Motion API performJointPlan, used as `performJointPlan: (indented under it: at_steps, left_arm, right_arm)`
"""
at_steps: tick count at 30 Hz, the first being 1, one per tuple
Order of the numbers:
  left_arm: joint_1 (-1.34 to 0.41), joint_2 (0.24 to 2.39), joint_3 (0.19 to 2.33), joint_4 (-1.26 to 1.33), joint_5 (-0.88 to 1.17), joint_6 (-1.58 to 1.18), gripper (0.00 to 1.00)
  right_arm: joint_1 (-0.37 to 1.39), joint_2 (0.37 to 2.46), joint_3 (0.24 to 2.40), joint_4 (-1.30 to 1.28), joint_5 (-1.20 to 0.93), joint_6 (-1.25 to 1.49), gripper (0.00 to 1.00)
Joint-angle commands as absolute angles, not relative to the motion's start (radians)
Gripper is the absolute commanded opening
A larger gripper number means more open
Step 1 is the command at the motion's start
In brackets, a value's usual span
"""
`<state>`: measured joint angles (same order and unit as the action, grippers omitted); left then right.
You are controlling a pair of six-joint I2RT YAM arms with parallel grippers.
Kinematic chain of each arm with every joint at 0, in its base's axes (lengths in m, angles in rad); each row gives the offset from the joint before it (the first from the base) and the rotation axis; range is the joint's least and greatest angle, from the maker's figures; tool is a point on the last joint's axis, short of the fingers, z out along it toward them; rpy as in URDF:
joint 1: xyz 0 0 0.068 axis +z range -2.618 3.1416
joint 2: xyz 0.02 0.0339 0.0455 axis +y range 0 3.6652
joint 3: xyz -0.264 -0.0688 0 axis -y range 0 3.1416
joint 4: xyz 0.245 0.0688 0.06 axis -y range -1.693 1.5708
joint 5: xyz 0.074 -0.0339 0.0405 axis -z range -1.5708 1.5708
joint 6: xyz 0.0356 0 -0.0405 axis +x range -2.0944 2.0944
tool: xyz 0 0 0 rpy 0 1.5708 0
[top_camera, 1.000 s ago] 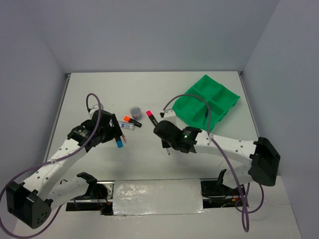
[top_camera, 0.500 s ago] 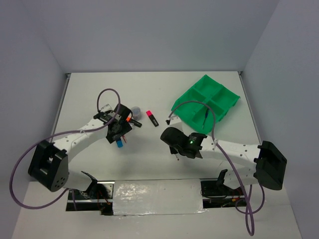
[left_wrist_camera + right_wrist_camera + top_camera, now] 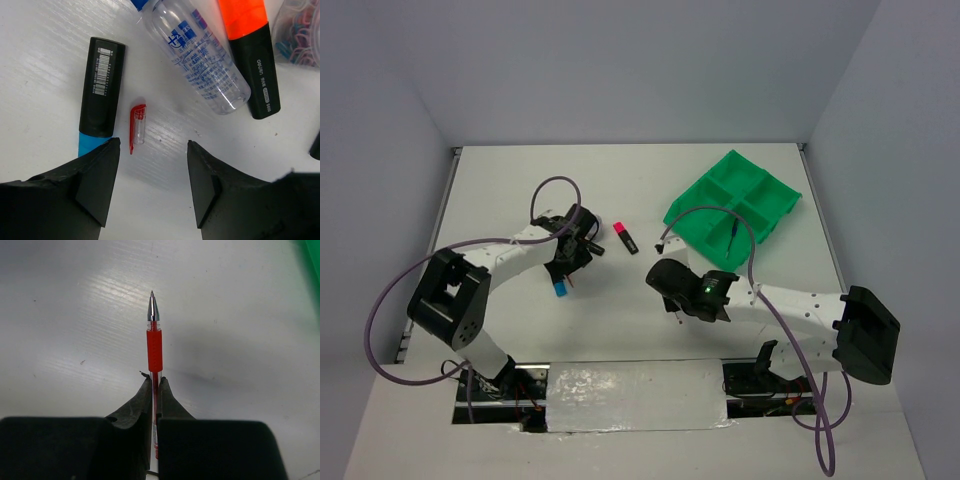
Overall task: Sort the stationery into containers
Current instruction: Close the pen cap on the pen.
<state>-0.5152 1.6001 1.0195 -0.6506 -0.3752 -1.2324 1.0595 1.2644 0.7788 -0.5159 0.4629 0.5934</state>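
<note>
My left gripper (image 3: pixel 152 185) hangs open over bare table, nothing between its fingers. Just beyond its tips lie a black highlighter with a blue end (image 3: pixel 100 97), a small red pen cap (image 3: pixel 136 127), a clear-blue tube (image 3: pixel 200 55) and an orange-ended highlighter (image 3: pixel 252 55). In the top view the left gripper (image 3: pixel 570 262) is above this cluster, with the blue-ended highlighter (image 3: pixel 561 290) just nearer. My right gripper (image 3: pixel 155 385) is shut on a red pen (image 3: pixel 154 347), tip pointing forward above the table. The green tray (image 3: pixel 760 185) sits at the far right.
A pink-ended highlighter (image 3: pixel 625 237) lies between the two arms. A round clear pot of coloured clips (image 3: pixel 300 30) sits beside the orange highlighter. A thin dark pen (image 3: pixel 732 235) lies in the tray's near compartment. Grey walls enclose the table on three sides.
The left arm has swung forward and right over the cluster, and its jaws have narrowed. The right arm has drawn slightly nearer and to the right, still holding the red pen.
</note>
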Motion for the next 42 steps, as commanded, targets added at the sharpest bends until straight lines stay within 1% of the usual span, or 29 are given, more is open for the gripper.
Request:
performJointPlan:
  at_steps: [1, 9, 20, 31, 32, 34, 38, 41, 42]
  left_arm:
    - [-0.517, 1.611, 1.035, -0.638, -0.373, -1.239, 0.68]
    - [-0.509, 1.628, 1.020, -0.624, -0.379, -1.249, 0.67]
    - [-0.508, 1.655, 0.989, -0.597, -0.371, -1.266, 0.63]
    - [-0.508, 1.660, 0.954, -0.592, -0.376, -1.282, 0.62]
    - [-0.508, 1.660, 0.951, -0.594, -0.376, -1.285, 0.61]
    - [-0.508, 1.663, 0.948, -0.592, -0.377, -1.285, 0.55]
    - [-0.506, 1.681, 0.939, -0.577, -0.367, -1.287, 0.54]
    - [-0.506, 1.697, 0.937, -0.577, -0.359, -1.290, 0.44]
    - [-0.506, 1.700, 0.934, -0.575, -0.357, -1.290, 0.44]
  right_arm:
    - [1.055, 1.246, 0.775, -0.474, 0.479, 0.580, 0.00]
    - [1.055, 1.266, 0.772, -0.460, 0.469, 0.574, 0.00]
    - [1.057, 1.281, 0.765, -0.451, 0.463, 0.565, 0.00]
    - [1.055, 1.305, 0.770, -0.440, 0.454, 0.560, 0.00]
    - [1.057, 1.311, 0.772, -0.437, 0.451, 0.560, 0.00]
    - [1.058, 1.318, 0.773, -0.437, 0.449, 0.560, 0.00]
    - [1.057, 1.322, 0.775, -0.436, 0.448, 0.558, 0.00]
    - [1.057, 1.316, 0.775, -0.439, 0.449, 0.557, 0.00]
    - [1.058, 1.312, 0.773, -0.440, 0.451, 0.555, 0.00]
